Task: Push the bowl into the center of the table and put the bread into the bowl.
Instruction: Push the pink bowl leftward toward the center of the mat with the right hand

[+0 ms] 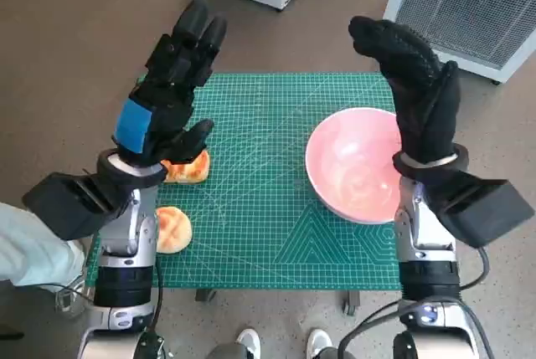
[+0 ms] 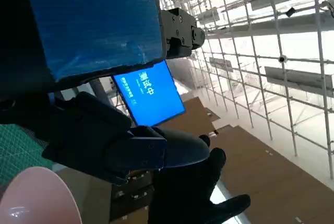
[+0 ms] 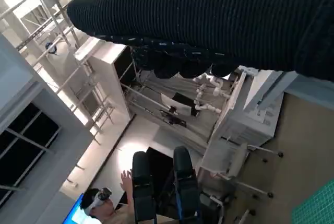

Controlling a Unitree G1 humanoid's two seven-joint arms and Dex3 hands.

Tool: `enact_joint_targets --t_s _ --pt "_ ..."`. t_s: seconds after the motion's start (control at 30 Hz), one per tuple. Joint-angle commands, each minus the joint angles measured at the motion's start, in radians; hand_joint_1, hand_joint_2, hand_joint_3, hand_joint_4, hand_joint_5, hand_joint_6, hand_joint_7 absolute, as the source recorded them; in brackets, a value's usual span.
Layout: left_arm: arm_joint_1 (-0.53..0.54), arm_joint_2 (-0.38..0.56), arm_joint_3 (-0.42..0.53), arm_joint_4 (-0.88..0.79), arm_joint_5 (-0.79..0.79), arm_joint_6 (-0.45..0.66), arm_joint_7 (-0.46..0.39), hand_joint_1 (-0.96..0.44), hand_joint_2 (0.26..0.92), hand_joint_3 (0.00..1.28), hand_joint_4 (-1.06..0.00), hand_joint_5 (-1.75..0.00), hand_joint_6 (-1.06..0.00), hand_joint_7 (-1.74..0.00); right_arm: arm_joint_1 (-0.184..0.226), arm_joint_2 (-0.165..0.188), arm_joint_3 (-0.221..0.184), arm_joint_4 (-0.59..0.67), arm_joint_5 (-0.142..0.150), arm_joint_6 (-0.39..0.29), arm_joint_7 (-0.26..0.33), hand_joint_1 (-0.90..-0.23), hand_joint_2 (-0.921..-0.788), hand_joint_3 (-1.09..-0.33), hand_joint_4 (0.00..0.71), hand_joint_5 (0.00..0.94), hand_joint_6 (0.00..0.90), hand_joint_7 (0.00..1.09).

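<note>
Head view: both hands raised above the table, neither holding anything.
Left hand (image 1: 167,95): left of frame, blue-taped back up, fingers stretched toward top of frame, thumb out to the side; empty.
Right hand (image 1: 414,91): right of frame, gloved, fingers extended and slightly curled toward upper left; empty, over the bowl's right rim.
Bowl (image 1: 356,166): pink, upright, right half of the green mat (image 1: 276,208), not centred.
Bread (image 1: 188,166): one piece at mid-left of the mat, partly hidden under the left hand; not in the bowl.
Second bread (image 1: 173,229): lower left of the mat, beside the left forearm.
Left wrist view: taped hand back fills upper left; pink bowl rim (image 2: 36,198) at lower left; right glove (image 2: 198,192) at bottom centre; blue screen (image 2: 148,93) behind.
Right wrist view: glove (image 3: 209,20) as a dark band along the top; person (image 3: 112,203) at lower left with one hand raised.
</note>
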Motion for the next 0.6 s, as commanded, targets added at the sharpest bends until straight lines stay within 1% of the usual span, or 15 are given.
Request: enact_joint_targets --t_s 0.03,0.6 --pt "-0.004 0.002 -0.001 -0.024 -0.011 0.011 -0.001 -0.77 0.921 0.39 -0.13 0.00 -0.16 -0.03 0.029 0.001 -0.003 0.001 0.006 0.016 -0.003 -0.687 -0.921 -0.732 0.202 0.001 0.119 0.33" --pt "0.002 -0.001 -0.002 -0.037 -0.009 0.024 0.003 -0.76 0.921 0.39 -0.13 0.00 -0.16 -0.03 0.034 0.002 -0.001 -0.008 0.002 0.021 -0.007 -0.685 -0.921 -0.733 0.201 0.001 0.119 0.33"
